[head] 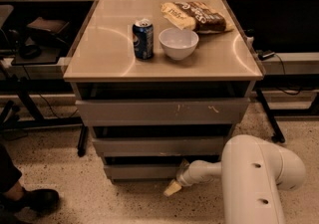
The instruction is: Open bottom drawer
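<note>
One pale gripper (173, 187) sits low, close over the speckled floor (124, 205), just below and in front of the right end of the bottom drawer (142, 171). It is fully open, and no contact with the drawer front can be made out; it holds nothing that shows. Behind it a slim wrist runs up and to the right into the thick white arm (254, 178), whose rounded housing fills the lower right corner.

The bottom drawer is the lowest and narrowest of three grey fronts, with a dark gap above it. Over it lie the middle drawer (159, 146) and the wider top drawer (162, 112), which carries pale scratch marks. On the beige cabinet top (104, 54) stand a blue soda can (143, 39) and, just beside it, a white bowl (178, 43), with a chip bag (195, 16) behind the bowl. A dark shoe (35, 200) rests at lower left.
</note>
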{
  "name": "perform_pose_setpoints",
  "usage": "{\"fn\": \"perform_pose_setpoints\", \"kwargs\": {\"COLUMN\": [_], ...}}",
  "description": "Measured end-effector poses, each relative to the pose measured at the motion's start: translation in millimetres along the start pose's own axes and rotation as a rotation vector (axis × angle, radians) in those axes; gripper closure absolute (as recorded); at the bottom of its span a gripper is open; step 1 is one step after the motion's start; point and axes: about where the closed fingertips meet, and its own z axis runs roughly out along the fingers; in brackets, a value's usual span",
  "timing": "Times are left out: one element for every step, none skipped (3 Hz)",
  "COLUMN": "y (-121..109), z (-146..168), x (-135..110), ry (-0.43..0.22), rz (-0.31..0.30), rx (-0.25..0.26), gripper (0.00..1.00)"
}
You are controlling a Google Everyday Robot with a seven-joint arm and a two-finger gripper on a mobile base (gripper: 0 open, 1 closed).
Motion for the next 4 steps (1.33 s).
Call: {"fn": "perform_pose_setpoints", "kwargs": {"y": [-6,-6,-7,-7], "z": [10,10,24,24], "x": [-5,-5,-10,-10], "ry": [-0.025,-0.025,-0.072,-0.072], "rz": [-0.013,-0.014,-0.092,-0.092], "rx": [-0.007,-0.007,0.003,0.003], "gripper": [0.00,0.00,0.00,0.00]}}
